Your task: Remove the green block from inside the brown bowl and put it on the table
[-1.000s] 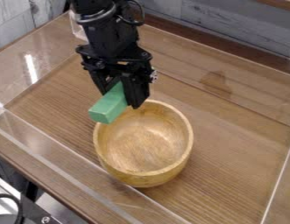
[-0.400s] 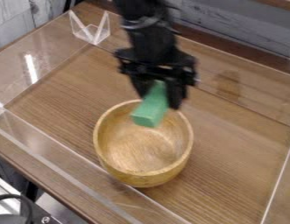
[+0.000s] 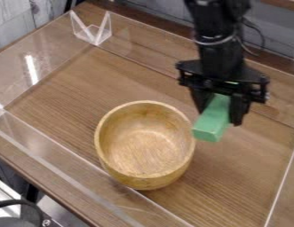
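Observation:
My black gripper (image 3: 220, 113) hangs pointing down over the table (image 3: 78, 89), just right of the brown bowl (image 3: 144, 144). It is shut on the green block (image 3: 212, 123), which tilts down-left below the fingers and sits beyond the bowl's right rim, above the tabletop. The round wooden bowl holds nothing and stands near the front wall.
Clear acrylic walls (image 3: 30, 62) ring the tabletop. A folded clear stand (image 3: 90, 27) sits at the back left. Bare wood lies to the right of the bowl and behind it.
The gripper has carried the green block from the bowl's left rim across the bowl to its right side, and a little lower.

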Controlling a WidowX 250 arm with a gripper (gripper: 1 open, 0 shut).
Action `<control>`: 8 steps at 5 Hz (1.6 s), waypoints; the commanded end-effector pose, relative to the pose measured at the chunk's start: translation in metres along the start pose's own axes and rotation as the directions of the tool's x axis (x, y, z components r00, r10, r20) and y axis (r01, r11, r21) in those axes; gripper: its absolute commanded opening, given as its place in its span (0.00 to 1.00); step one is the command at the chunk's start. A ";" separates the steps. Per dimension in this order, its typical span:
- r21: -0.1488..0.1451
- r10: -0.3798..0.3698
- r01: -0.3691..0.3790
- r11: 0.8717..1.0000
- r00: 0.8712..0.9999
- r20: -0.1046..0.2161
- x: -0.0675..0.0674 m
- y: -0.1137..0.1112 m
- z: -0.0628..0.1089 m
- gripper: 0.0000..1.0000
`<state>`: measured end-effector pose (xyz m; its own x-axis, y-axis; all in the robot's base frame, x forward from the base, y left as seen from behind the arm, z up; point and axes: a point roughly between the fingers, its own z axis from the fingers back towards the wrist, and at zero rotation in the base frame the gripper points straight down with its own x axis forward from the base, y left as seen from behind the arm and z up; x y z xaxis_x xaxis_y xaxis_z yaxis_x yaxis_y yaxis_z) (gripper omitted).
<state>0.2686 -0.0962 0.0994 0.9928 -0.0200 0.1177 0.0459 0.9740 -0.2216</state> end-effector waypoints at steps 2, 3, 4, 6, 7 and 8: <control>-0.009 -0.030 0.030 0.999 0.998 0.059 0.027 -0.008 -0.005 0.00; -0.008 -0.038 0.038 0.999 0.998 0.057 0.030 -0.008 -0.011 0.00; -0.006 -0.042 0.043 0.999 0.998 0.052 0.033 -0.007 -0.017 0.00; -0.003 -0.046 0.046 0.999 0.998 0.045 0.037 -0.002 -0.025 0.00; -0.002 -0.045 0.045 0.999 0.998 0.043 0.039 0.001 -0.027 0.00; -0.001 -0.043 0.043 0.999 0.998 0.041 0.041 0.004 -0.028 0.00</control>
<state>0.3002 -0.0983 0.0598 0.9924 -0.0623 0.1063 0.0834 0.9747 -0.2075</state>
